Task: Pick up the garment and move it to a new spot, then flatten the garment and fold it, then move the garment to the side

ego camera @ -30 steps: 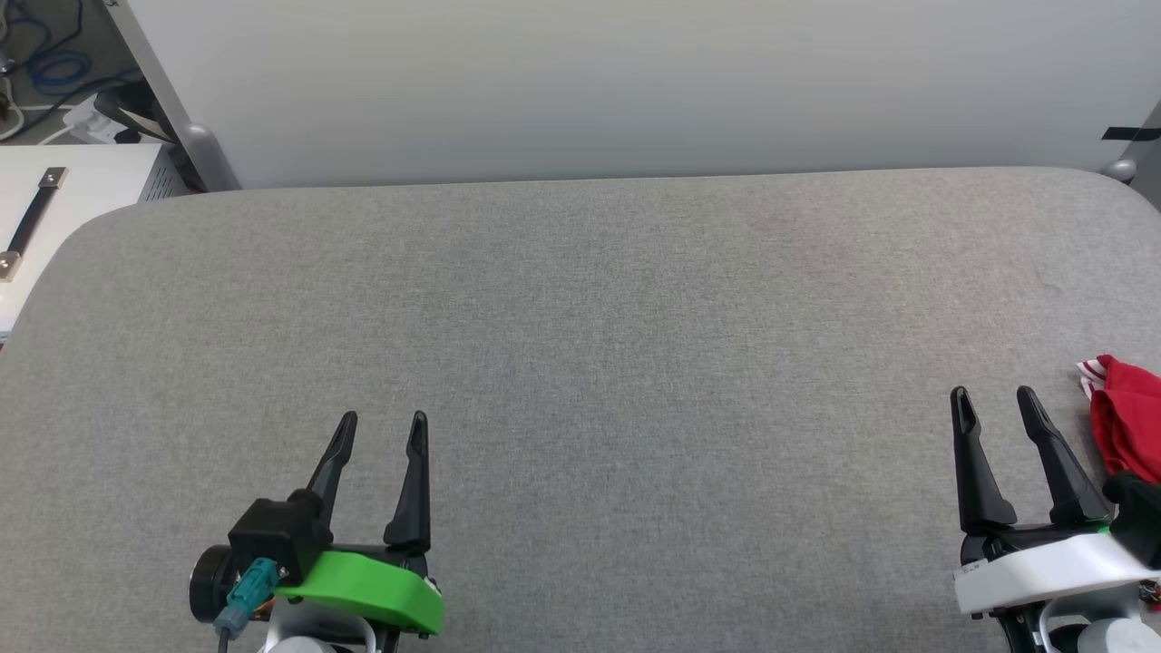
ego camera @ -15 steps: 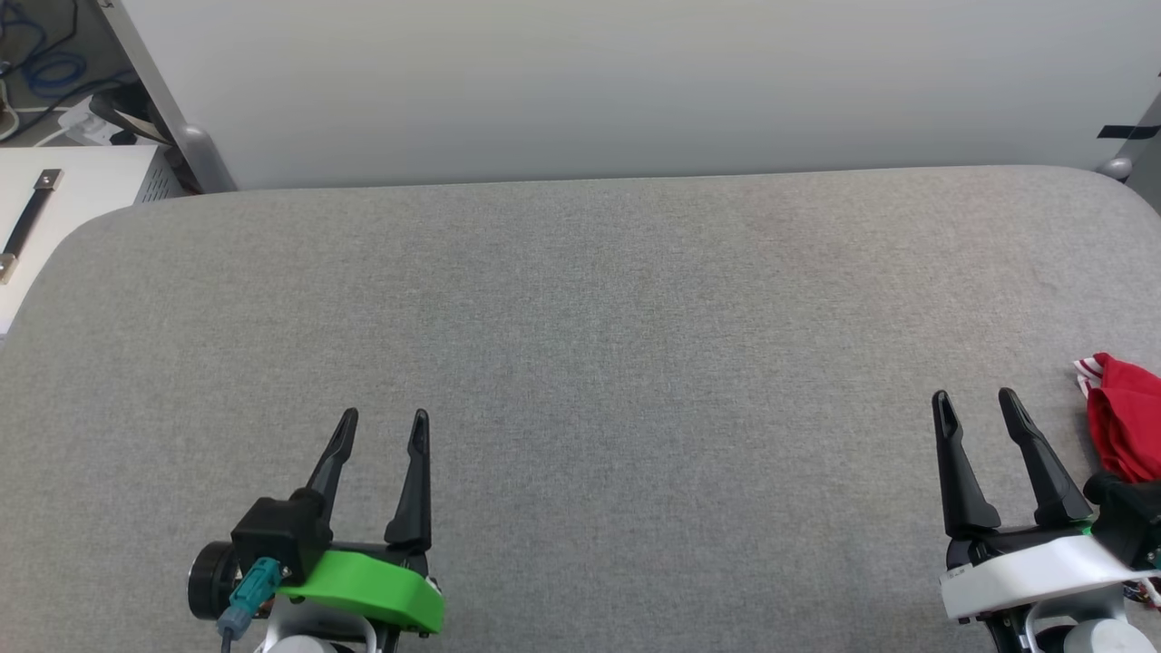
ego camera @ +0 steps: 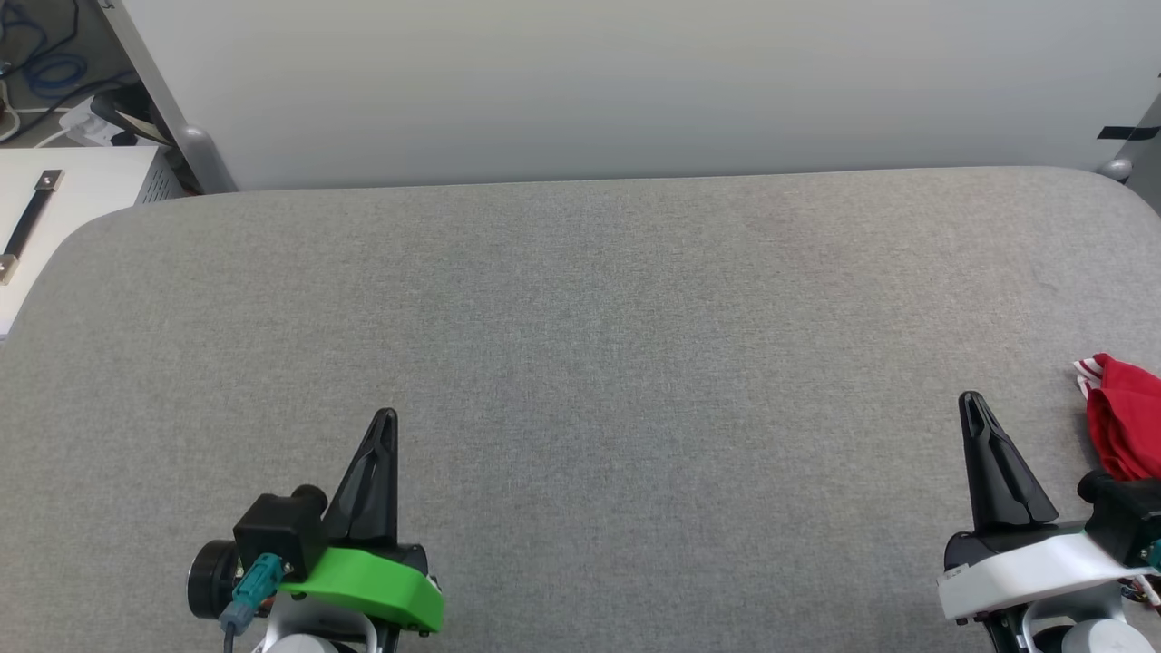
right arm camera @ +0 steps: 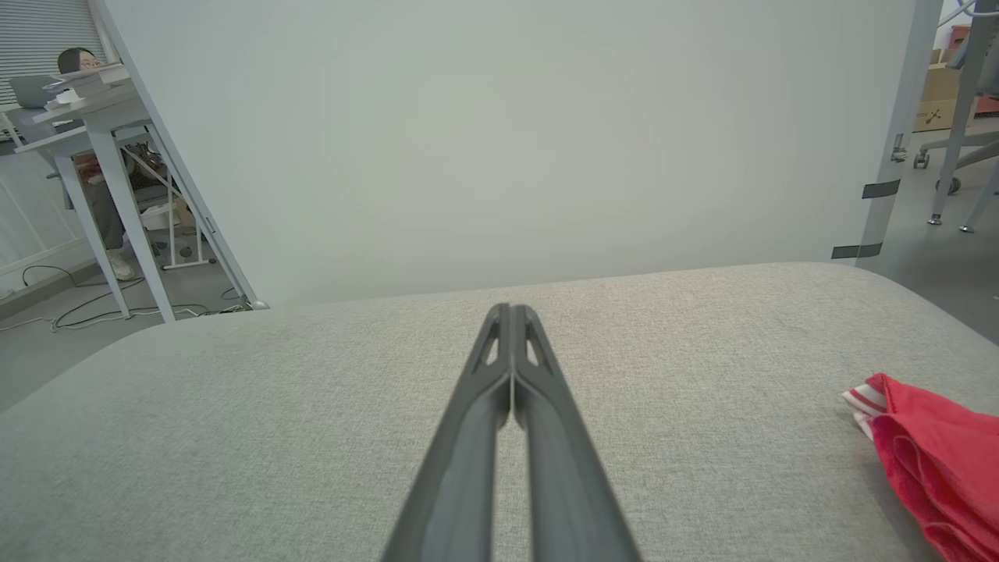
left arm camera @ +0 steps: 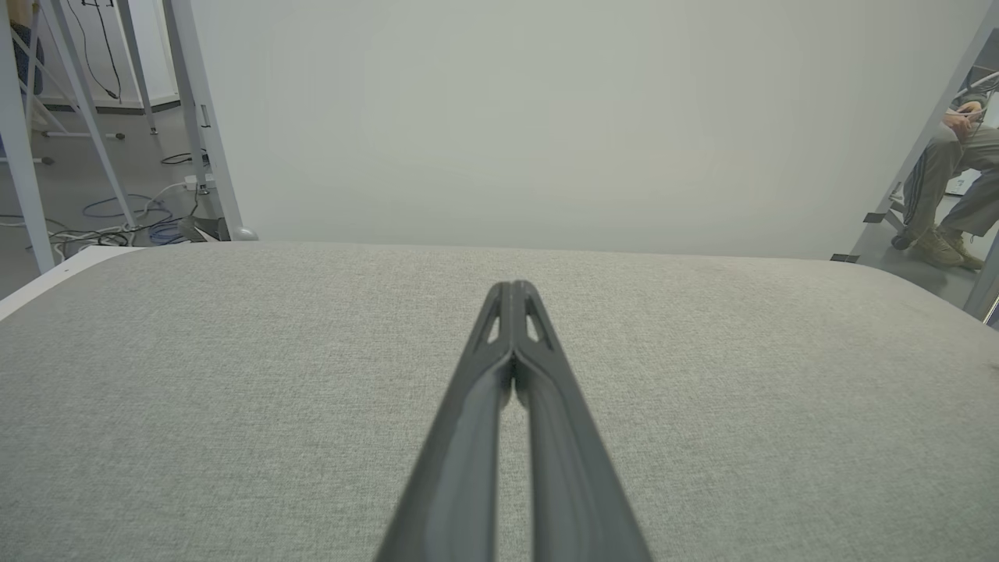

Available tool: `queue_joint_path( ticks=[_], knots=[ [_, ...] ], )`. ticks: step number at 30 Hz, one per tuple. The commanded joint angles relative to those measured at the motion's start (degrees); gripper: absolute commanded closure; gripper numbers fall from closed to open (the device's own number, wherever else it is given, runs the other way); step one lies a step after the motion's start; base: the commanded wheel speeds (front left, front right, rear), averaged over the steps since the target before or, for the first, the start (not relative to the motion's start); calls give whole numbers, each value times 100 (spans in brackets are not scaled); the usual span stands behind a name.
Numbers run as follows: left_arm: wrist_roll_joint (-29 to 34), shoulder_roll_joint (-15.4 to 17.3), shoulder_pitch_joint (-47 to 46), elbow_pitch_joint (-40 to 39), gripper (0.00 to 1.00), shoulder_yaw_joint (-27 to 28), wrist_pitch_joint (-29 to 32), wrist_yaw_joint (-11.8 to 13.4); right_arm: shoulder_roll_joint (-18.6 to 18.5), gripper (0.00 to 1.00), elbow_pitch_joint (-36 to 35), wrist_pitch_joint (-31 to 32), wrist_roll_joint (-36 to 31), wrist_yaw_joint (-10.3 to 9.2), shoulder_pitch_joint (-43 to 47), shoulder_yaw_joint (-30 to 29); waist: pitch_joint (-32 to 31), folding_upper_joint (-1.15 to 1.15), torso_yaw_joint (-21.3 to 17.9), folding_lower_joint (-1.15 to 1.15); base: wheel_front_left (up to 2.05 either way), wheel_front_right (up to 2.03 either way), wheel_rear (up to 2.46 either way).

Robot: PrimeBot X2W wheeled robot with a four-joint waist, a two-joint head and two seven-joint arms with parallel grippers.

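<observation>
Snapping from spread to pressed-together noted on left claw (ego camera: 385,415) and right claw (ego camera: 972,399), both empty; red striped-trim fabric garment (ego camera: 1123,426) gripped by neither, at grey cloth counter (ego camera: 580,317) edge.

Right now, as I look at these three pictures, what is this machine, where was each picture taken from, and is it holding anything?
This is a robot with two arms. Each arm ends in a gripper, which is two long dark fingers that pinch like tongs.

The wide picture comes from a camera on the robot's head, looking down at a grey padded table. In it, the left gripper, on a green mount, sits at the lower left. The right gripper, on a white mount, sits at the lower right.

The other two pictures come from cameras on the wrists, each looking along its own arm's fingers.

Both grippers are shut, with their fingers pressed together, and hold nothing. On the table lies a crumpled red garment with red-and-white striped trim. It is at the far right edge, apart from the right gripper's fingers.
</observation>
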Motion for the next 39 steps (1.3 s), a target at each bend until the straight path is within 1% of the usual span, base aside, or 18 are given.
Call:
queue_joint_path(
  ticks=[1, 39],
  knots=[
    [66, -3, 0, -33, 100, 20, 26, 34, 47, 100, -12, 40, -68, 0, -8, -10, -2, 0, 1, 0, 0, 0, 0],
    [379, -12, 0, -209, 100, 117, 475, 244, 308, 100, -59, 482, -728, -2, -37, -100, -70, 0, 24, 0, 0, 0, 0]
  ],
)
